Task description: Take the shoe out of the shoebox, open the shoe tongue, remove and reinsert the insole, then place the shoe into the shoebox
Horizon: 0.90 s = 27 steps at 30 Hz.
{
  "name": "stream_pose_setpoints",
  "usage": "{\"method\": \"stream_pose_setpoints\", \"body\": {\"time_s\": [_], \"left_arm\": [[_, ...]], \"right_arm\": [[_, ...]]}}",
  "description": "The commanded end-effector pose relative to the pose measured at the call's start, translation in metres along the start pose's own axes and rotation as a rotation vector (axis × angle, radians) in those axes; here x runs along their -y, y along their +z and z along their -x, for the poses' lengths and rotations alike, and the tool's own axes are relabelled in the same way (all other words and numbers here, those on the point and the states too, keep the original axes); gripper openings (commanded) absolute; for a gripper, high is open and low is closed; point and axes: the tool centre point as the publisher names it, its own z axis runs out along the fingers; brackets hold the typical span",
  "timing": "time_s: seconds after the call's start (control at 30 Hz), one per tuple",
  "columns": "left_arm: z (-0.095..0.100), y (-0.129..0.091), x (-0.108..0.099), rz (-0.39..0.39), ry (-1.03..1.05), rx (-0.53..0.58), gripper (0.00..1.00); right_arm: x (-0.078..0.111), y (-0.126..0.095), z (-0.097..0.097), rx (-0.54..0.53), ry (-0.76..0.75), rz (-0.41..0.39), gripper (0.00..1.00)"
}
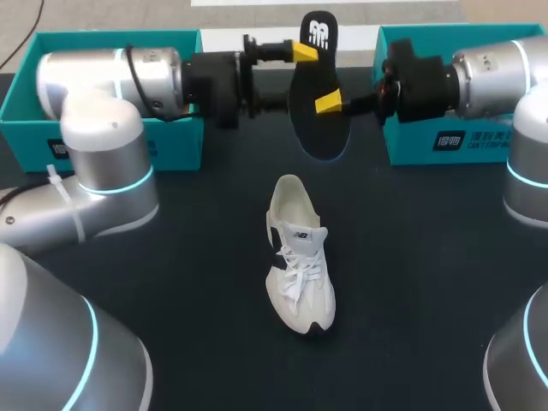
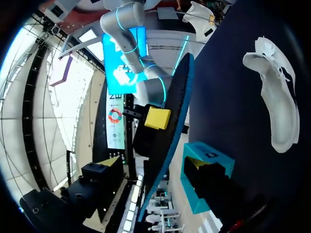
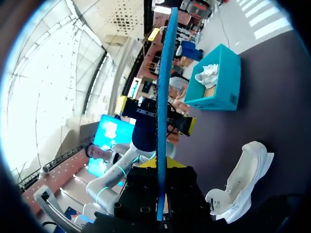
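At the far left of the dark table (image 1: 205, 291), a teal box (image 1: 175, 145) sits behind my left arm (image 1: 103, 171). The left gripper (image 3: 155, 115) is spread wide, with one yellow tip on each side of the insole and neither seen pressing it. In the middle, the black insole (image 1: 310, 128) hangs in the air, above and beyond the white shoe (image 1: 300, 257). The shoe stands upright on the table, heel toward the insole. From the right, the right gripper (image 1: 330, 104) is clamped on the insole, in front of a second teal box (image 1: 428, 145). By my reading, shoe and insole are both out. Reinserting the insole and boxing the shoe remain.
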Motion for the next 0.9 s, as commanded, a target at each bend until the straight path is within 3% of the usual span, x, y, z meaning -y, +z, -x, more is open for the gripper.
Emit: {"method": "stream_pose_setpoints", "body": {"time_s": [0.03,0.27,0.43,0.67,0.9], "left_arm": [[0.004,-0.034,0.001,0.019,-0.109,-0.112,1.0],[0.002,-0.057,0.0,0.076,-0.348,-0.189,1.0],[-0.017,-0.067,-0.002,0.105,-0.502,-0.266,1.0],[-0.057,-0.079,0.013,0.172,-0.71,-0.377,1.0],[-0.096,-0.088,0.032,0.245,-0.81,-0.468,1.0]], "right_arm": [[-0.005,0.002,0.005,0.003,-0.019,0.008,0.0],[-0.01,0.001,0.014,0.027,-0.095,0.031,0.0],[-0.013,-0.001,0.016,0.082,-0.235,0.053,0.0],[-0.014,-0.004,0.02,0.14,-0.424,0.065,0.0],[-0.016,-0.009,0.026,0.105,-0.514,0.018,0.0]]}}
